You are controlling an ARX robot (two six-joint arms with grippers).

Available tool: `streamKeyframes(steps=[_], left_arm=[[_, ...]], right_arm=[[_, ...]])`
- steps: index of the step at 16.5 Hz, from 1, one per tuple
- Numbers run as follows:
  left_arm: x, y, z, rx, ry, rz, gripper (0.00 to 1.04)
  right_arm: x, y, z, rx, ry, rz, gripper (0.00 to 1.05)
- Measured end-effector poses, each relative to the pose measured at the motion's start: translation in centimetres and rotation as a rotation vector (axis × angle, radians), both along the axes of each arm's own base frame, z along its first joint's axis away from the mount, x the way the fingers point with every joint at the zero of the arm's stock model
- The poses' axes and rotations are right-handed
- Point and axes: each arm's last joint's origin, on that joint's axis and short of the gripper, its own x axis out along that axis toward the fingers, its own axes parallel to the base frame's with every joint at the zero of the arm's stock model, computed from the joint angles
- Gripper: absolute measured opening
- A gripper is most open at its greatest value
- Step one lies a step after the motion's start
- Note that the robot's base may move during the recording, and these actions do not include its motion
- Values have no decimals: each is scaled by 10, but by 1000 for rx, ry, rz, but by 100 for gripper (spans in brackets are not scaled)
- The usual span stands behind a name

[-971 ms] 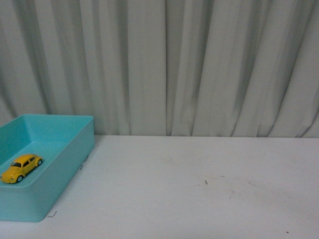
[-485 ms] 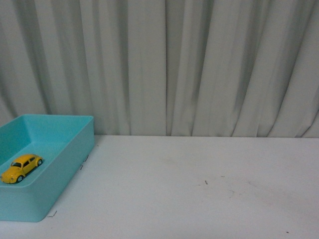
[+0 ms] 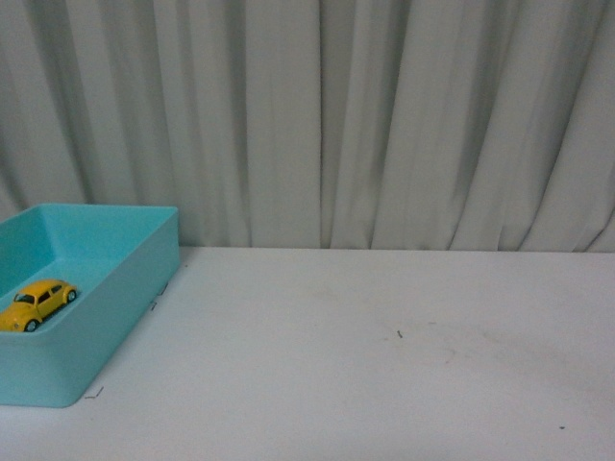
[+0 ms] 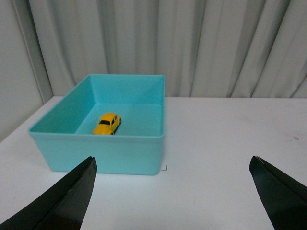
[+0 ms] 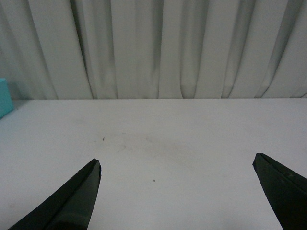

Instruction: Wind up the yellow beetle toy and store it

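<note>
The yellow beetle toy (image 3: 36, 303) sits on its wheels inside the turquoise bin (image 3: 135, 307) at the table's left. The left wrist view shows the same car (image 4: 107, 123) on the bin's floor, behind the near wall (image 4: 105, 153). My left gripper (image 4: 172, 184) is open, well back from the bin, with only bare table between its black fingers (image 4: 72, 196). My right gripper (image 5: 176, 187) is open too, above white table with nothing between its fingers (image 5: 76, 196). Neither arm shows in the front view.
A white table (image 3: 384, 365) runs to the right of the bin, with a few small dark specks (image 3: 399, 334). A pale pleated curtain (image 3: 365, 115) hangs behind it. A sliver of the bin (image 5: 5, 96) shows at the right wrist view's edge.
The front view has shifted: the table's far edge, the bin and the car all sit slightly higher in the picture now. The car lies in the same spot in the bin.
</note>
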Motion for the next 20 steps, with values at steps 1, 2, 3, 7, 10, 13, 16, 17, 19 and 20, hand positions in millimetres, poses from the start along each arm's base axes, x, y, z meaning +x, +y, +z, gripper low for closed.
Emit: streamKeyframes(steps=[1, 2, 3, 7, 10, 13, 16, 17, 19, 20], left_arm=[[0, 0, 0, 0, 1, 0, 98], [0, 0, 0, 0, 1, 0, 98], [0, 0, 0, 0, 2, 0, 98], [0, 0, 0, -2, 1, 0, 98], [0, 0, 0, -2, 3, -1, 98], [0, 0, 0, -2, 2, 0, 98], [0, 0, 0, -2, 2, 0, 98], [0, 0, 0, -2, 2, 0, 98], [0, 0, 0, -3, 2, 1, 98], [0, 0, 0, -2, 2, -1, 98]], right_arm=[[0, 0, 0, 0, 1, 0, 98], [0, 0, 0, 0, 1, 0, 98], [0, 0, 0, 0, 2, 0, 98], [0, 0, 0, 3, 2, 0, 98], [0, 0, 0, 4, 1, 0, 98], [0, 0, 0, 4, 2, 0, 98], [0, 0, 0, 3, 1, 1, 98], [0, 0, 0, 4, 3, 0, 98], [0, 0, 0, 4, 3, 0, 98], [0, 0, 0, 4, 2, 0, 98]])
